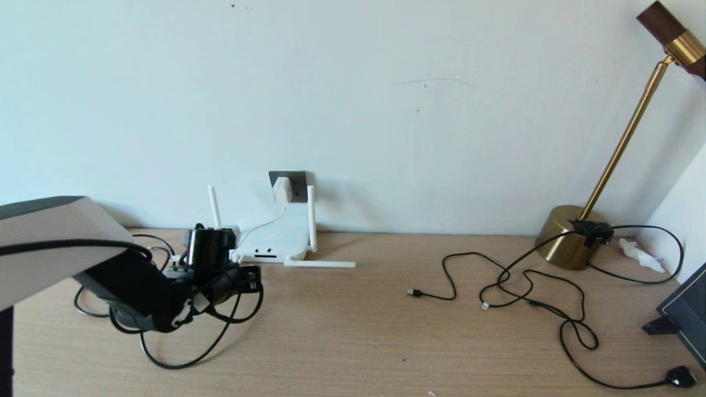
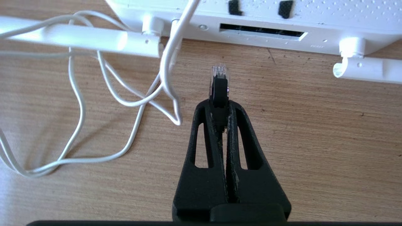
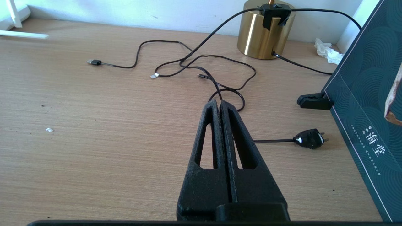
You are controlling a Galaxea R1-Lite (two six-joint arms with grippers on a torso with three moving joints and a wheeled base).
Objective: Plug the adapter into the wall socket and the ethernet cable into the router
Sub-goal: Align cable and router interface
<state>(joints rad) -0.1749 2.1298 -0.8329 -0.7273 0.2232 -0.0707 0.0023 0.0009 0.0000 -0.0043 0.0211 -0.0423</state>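
While adapter (image 1: pixel 282 189) sits in wall socket (image 1: pixel 298 182).

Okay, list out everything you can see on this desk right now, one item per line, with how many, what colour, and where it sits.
router: one, white, at the wall, antennas partly folded down
adapter: one, white, plugged into the wall socket
wall socket: one, dark grey, on the wall above the router
white cord: one, looped on the desk beside the router
ethernet cable: one, black with clear tip, pointing at the router's port slot
thin USB cables: black, mid-desk
mains plug: one, black, near right
lamp: one, brass, far right
tissue: one, white, beside the lamp
dark box: one, right edge
left gripper: shut on the ethernet cable
right gripper: shut, empty, above the desk
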